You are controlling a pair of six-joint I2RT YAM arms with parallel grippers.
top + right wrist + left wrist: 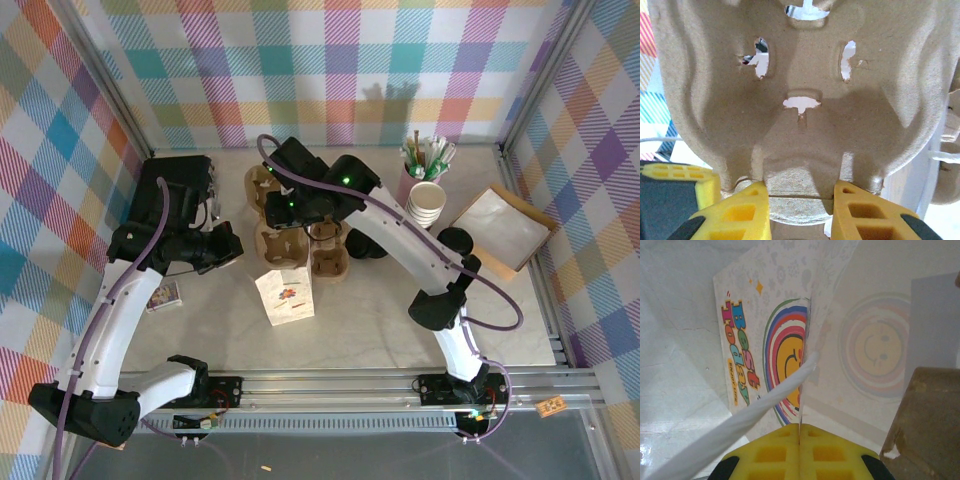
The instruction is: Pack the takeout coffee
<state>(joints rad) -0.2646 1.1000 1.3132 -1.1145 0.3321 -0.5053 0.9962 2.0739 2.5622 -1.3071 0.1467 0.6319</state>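
The table point(380, 310) is pale and marbled, and plaid walls point(350, 60) close it in on three sides.

At the right edge lies a cardboard tray point(528, 255) holding a white sheet point(500, 228). A black box point(185, 175) stands at the far left. A white paper bag point(285, 295) stands upright near the middle of the table. The left claw point(800, 427) is pinched together on the bag's top edge, and a white twisted handle point(740, 427) passes beside the pads. The right claw point(800, 190) is clamped on the rim of a pulp carrier point(800, 75), which is tilted so its underside and cut-outs face the wrist camera. More carriers point(282, 245) lie under that arm, just behind the bag.

A pink cup point(408, 180) at the back right holds sticks and straws. A stack of white cups point(427, 205) touches it on the near side.

The coffee point(366, 246) appears as a black round lid half under the right arm, just right of the carriers. Its cup cannot be made out. Another black lid point(456, 240) sits near the cup stack.

The bag's print shows a smiley face in rainbow rings. Beside it is coloured lettering in which "BEST" can be read. A small card point(163, 295) lies by the left arm, its print too small to read.
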